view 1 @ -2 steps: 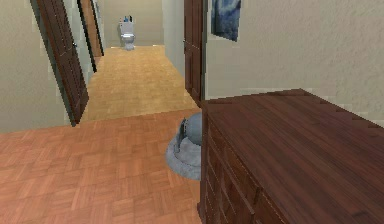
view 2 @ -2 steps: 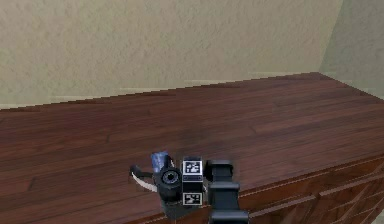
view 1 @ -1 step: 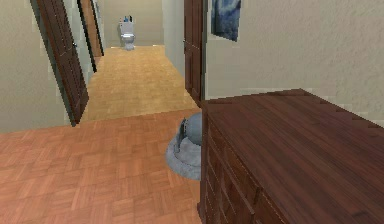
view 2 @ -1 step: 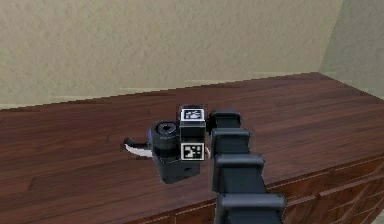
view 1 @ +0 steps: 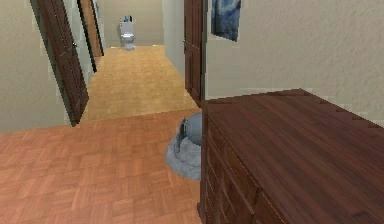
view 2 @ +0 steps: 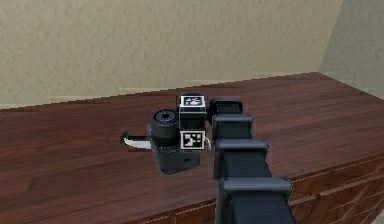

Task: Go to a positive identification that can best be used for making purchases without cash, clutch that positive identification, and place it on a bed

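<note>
Forward along hallway, sideways nearby, dresser shared

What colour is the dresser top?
Dresser: dark reddish-brown wood, clearest in the arm side view.

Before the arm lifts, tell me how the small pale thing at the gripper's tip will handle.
The pale thing is the gripper's own finger, not a thing lying on the dresser top. Being part of the gripper, it will move with it when the arm lifts. Stiffness cannot be told.
</note>
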